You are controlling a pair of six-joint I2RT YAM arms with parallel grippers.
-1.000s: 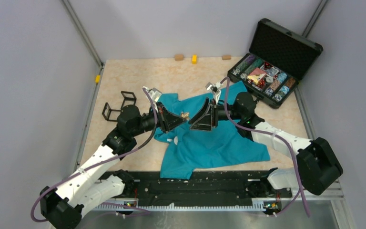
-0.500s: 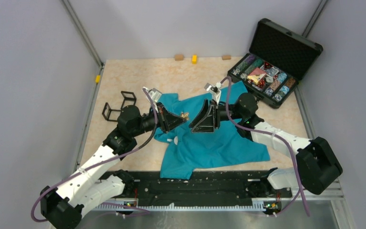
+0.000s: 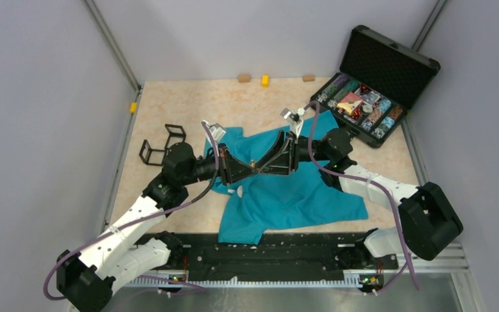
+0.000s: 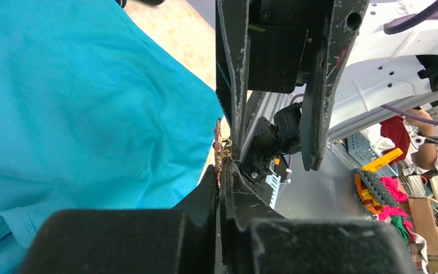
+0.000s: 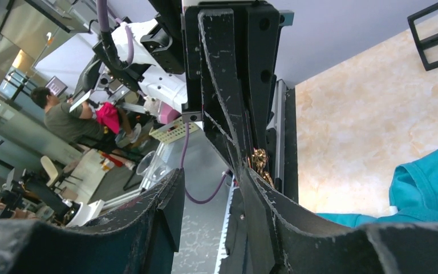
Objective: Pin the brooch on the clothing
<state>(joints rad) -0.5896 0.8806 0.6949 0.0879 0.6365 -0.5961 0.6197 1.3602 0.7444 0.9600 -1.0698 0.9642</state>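
The teal T-shirt (image 3: 292, 192) lies crumpled on the table's middle; it also shows in the left wrist view (image 4: 80, 103) and the right wrist view (image 5: 428, 182). My left gripper (image 3: 249, 168) is shut on the brooch (image 3: 253, 164), a tiny reddish-gold ornament sticking out past its fingertips (image 4: 219, 149), above the shirt. My left gripper's tips (image 4: 223, 171) are pressed together. My right gripper (image 3: 264, 165) is open (image 5: 208, 188) and faces the left one tip to tip. The brooch (image 5: 259, 162) lies against the outer side of one right finger, not in the gap.
An open black case (image 3: 422, 65) with multicoloured trinkets stands at the back right. Two black wire frames (image 3: 162, 144) stand left of the shirt, one showing in the right wrist view (image 5: 433, 28). Small blocks (image 3: 264, 80) lie along the back edge.
The two grippers have closed in on each other over the shirt; their tips were apart and now meet. The brooch stays in the left gripper.
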